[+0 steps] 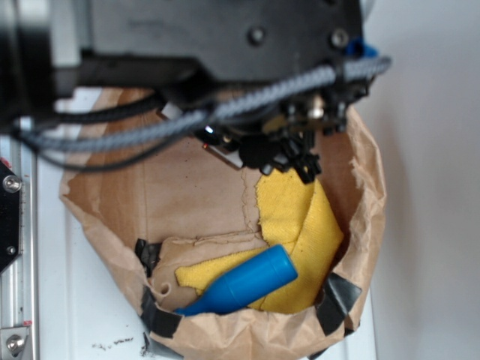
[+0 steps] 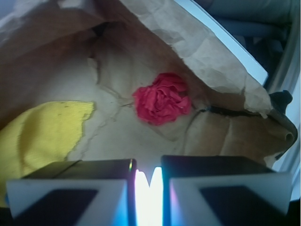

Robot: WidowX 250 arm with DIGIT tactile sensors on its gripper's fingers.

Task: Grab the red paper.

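Observation:
The red paper [image 2: 162, 99] is a crumpled, rose-like wad lying on the brown floor of the paper bag [image 2: 117, 136], close to its far wall. In the wrist view my gripper [image 2: 148, 181] is at the bottom edge, hovering short of the wad and apart from it. Its two fingers [image 2: 94, 183] stand close together with only a narrow bright slit and nothing between them. In the exterior view the gripper [image 1: 296, 154] hangs over the back of the bag [image 1: 195, 202], and the arm hides the red paper.
A yellow cloth [image 2: 42, 136] lies left of the wad and shows again as the yellow cloth [image 1: 300, 217] on the bag's right side. A blue plastic bottle [image 1: 247, 281] rests on it near the front. Crumpled bag walls [image 2: 207, 52] rise close around.

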